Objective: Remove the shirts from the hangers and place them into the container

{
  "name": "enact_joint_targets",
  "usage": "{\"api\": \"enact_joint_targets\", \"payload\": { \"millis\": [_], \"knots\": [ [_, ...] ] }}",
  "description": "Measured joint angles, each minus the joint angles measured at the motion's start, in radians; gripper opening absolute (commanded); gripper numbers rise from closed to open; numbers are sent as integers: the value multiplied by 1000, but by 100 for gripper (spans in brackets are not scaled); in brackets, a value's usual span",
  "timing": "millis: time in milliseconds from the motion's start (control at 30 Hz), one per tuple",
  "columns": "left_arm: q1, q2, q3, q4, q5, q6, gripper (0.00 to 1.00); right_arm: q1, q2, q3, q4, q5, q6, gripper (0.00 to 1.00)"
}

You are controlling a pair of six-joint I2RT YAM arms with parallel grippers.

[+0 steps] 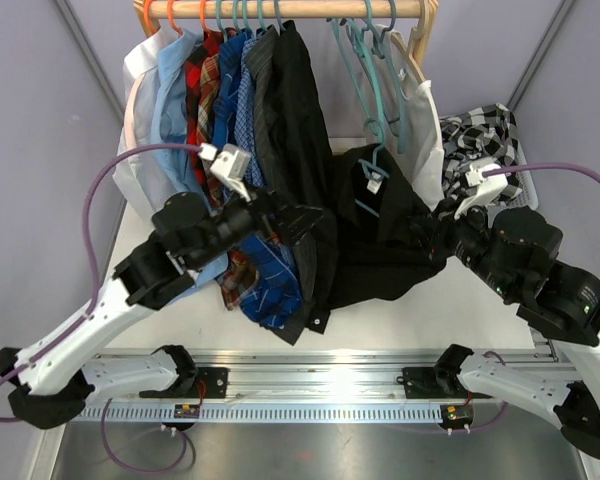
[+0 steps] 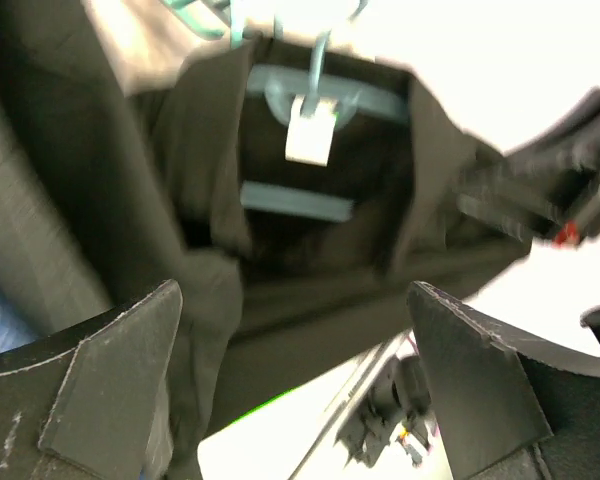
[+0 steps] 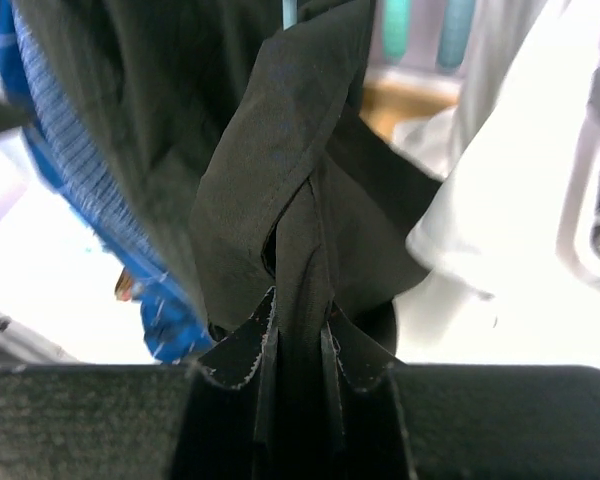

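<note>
A white desk [image 1: 450, 300] stands between pale lilac walls [image 1: 30, 110], a wooden rail [image 1: 310, 9] across its far side carrying the row of shirts [image 1: 205, 90] at left. The right pincer [image 3: 298, 335] clamps a fold of the black shirt [image 1: 380, 255] sagging from its teal hanger [image 1: 372, 182] over mid-desk, the left pincer [image 2: 292, 300] gapes wide beside it, and the white container [image 1: 520, 190] sits far right, holding a check shirt [image 1: 485, 130].

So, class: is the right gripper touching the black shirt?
Touching: the right wrist view shows the right gripper pinching a fold of the black shirt.
</note>
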Motion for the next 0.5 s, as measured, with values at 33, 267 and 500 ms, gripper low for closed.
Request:
{"api": "enact_joint_targets", "payload": {
  "millis": [33, 267, 500],
  "knots": [
    [-31, 37, 21, 13, -14, 8, 99, 0, -8, -10, -10, -16, 7, 0],
    [-102, 304, 174, 86, -92, 50, 99, 0, -90, -50, -75, -82, 58, 0],
    [-147, 483, 269, 126, -120, 61, 99, 0, -156, -61, -119, -110, 79, 0]
  ]
}}
